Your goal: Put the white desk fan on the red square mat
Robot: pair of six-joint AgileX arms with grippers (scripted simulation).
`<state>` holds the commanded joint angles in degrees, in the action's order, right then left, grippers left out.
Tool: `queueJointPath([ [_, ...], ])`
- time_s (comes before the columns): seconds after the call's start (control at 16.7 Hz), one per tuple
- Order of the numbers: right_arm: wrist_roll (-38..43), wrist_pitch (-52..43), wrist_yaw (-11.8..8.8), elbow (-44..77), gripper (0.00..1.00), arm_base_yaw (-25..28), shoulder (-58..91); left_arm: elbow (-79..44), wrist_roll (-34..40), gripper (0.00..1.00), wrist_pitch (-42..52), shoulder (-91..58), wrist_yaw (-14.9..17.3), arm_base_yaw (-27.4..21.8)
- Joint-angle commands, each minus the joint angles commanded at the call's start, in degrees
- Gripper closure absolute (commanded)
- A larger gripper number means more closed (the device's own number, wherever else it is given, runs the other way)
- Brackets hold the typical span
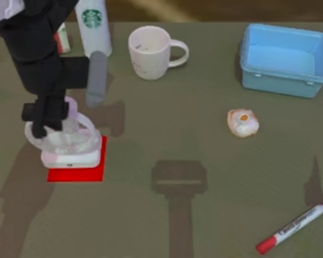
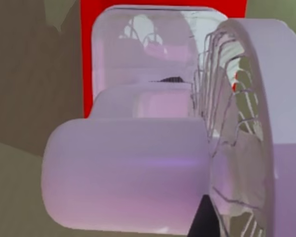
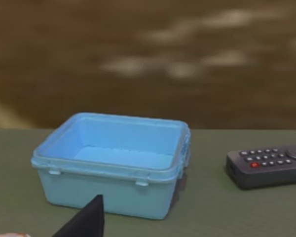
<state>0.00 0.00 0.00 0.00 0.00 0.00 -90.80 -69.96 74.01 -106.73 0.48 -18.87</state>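
At the table's left side, the left gripper (image 1: 43, 126) of the AgileX pair sits over the small white plastic desk fan (image 1: 70, 141), its jaws closed on the rim of the fan's round guard. The fan's rectangular base is held just above the flat bright red square mat (image 1: 76, 171), whose near and right edges show past it. Behind stand a white ceramic mug (image 1: 149, 52) and a pale blue plastic tub (image 1: 286, 58). The right gripper (image 3: 84, 222) is barely visible; its jaw state cannot be told.

Open blue tub (image 3: 113, 165) on table, black remote (image 3: 267, 165) beside it
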Motion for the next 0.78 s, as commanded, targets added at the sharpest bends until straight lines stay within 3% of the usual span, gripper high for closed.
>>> queueJointPath([
  [0.3, 0.00, 0.00, 0.00, 0.00, 0.00, 0.00, 0.00, 0.91, -0.07, 1.00, -0.91, -0.08, 0.01, 0.07],
  [0.78, 0.00, 0.00, 0.00, 0.00, 0.00, 0.00, 0.00, 0.91, -0.07, 0.40, -0.91, -0.08, 0.01, 0.07],
])
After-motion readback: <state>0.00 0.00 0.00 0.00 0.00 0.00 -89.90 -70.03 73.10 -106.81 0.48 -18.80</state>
